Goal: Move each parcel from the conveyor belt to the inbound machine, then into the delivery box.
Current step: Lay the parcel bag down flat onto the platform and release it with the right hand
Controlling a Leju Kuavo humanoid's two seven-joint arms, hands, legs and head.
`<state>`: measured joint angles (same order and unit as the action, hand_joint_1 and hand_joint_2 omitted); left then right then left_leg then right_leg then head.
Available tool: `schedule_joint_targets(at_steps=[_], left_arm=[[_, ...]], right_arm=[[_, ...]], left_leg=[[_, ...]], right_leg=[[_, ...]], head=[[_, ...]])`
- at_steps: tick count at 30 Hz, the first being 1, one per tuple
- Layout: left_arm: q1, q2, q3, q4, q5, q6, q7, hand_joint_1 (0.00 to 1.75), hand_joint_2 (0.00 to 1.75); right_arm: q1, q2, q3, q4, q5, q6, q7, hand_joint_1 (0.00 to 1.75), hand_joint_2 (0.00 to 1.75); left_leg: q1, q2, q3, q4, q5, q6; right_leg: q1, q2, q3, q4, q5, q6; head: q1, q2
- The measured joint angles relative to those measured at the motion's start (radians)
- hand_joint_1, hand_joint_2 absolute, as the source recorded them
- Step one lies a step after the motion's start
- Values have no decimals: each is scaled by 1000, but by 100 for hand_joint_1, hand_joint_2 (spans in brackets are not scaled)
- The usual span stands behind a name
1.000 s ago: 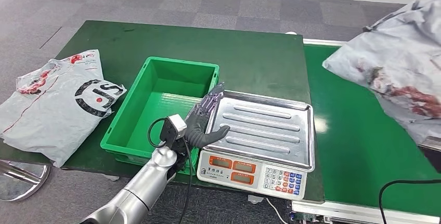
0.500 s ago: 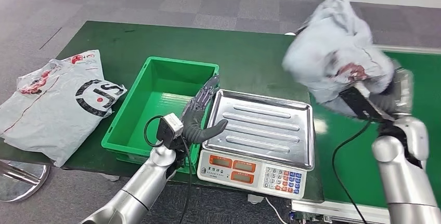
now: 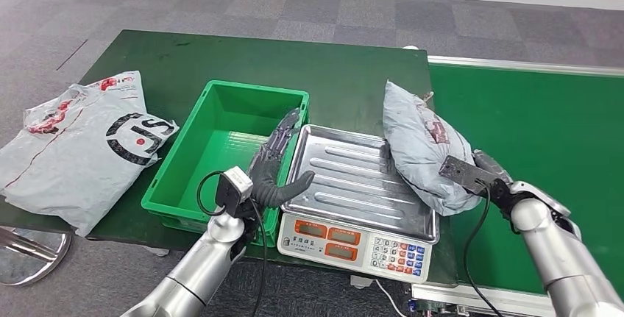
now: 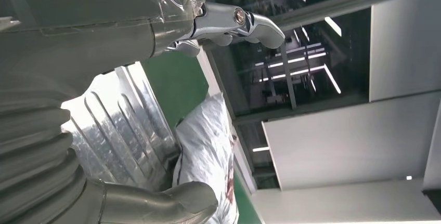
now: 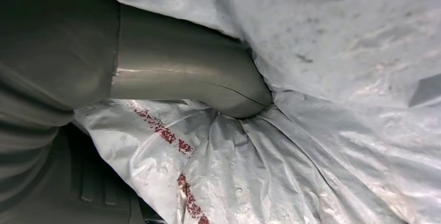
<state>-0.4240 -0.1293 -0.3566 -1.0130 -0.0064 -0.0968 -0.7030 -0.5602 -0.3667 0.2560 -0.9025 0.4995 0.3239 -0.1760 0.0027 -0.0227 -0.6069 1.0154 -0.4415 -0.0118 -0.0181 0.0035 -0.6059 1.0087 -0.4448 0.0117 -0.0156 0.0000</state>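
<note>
Green matting covers the table; the right hand grips the grey parcel, seemingly resting on the scale tray's right edge; the left hand waits with fingers spread; weighing step underway; next, release, then transfer to the green bin.

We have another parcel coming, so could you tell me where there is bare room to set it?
The green bin is empty. The scale tray is bare between the left hand and the parcel held by the right hand; its right edge is crowded.
</note>
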Motion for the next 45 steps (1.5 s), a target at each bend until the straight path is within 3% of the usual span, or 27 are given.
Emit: schedule_joint_targets(at_steps=[5,9,12,18,20,28,34,37,39,42,45], left_arm=[[23,0,11,-33,-2,16,0,0,175],[32,0,11,-48,-6,27,0,0,175],[35,0,11,-57,-4,34,0,0,175],[39,-1,11,-65,-2,31,0,0,175],[39,-2,11,-65,-2,28,0,0,175],[39,-5,11,-67,-1,25,0,0,175],[38,-6,11,-67,-1,15,0,0,175],[38,-9,11,-67,-1,12,0,0,175],[37,-10,11,-68,-1,12,0,0,175],[37,-10,11,-69,-2,12,0,0,175],[36,-10,11,-69,-4,12,0,0,175]], right_arm=[[-11,-14,40,9,4,-37,25,175,175],[-12,-16,70,6,11,-94,-117,175,175],[1,-12,94,-41,75,-274,-212,175,175],[34,6,111,-203,288,-709,-178,175,175],[41,10,111,-258,327,-788,-169,175,175],[64,14,111,-358,351,-813,-161,175,175],[79,15,101,-405,512,-977,-141,175,175],[74,24,94,-420,537,-910,-126,175,175],[56,42,94,-405,481,-747,-115,175,175],[11,70,95,-328,333,-406,-88,175,175],[-9,78,96,-251,272,-262,-86,175,175]], left_leg=[[0,0,0,0,0,0],[0,1,0,0,0,0],[0,1,0,0,0,0],[0,0,-1,0,0,-1],[0,1,-1,0,0,-1],[0,0,-2,0,-1,-1],[0,1,-1,0,-1,-1],[0,1,-2,0,-1,-1],[0,2,-2,0,-1,-1],[0,1,-1,0,0,-1],[0,-2,-3,0,2,0]], right_leg=[[0,0,1,0,0,0],[0,0,1,0,1,0],[0,1,0,0,1,0],[0,0,-1,1,0,-1],[0,1,-1,1,0,-1],[0,0,-1,0,0,-1],[0,1,-2,0,0,-1],[0,1,-1,0,0,-1],[0,1,-2,0,0,-1],[0,0,-2,0,0,-1],[0,-3,-2,0,0,-1]], head=[[0,0],[0,0],[0,0],[0,0],[0,0],[0,0],[0,0],[0,0],[0,0],[0,0],[0,0]])
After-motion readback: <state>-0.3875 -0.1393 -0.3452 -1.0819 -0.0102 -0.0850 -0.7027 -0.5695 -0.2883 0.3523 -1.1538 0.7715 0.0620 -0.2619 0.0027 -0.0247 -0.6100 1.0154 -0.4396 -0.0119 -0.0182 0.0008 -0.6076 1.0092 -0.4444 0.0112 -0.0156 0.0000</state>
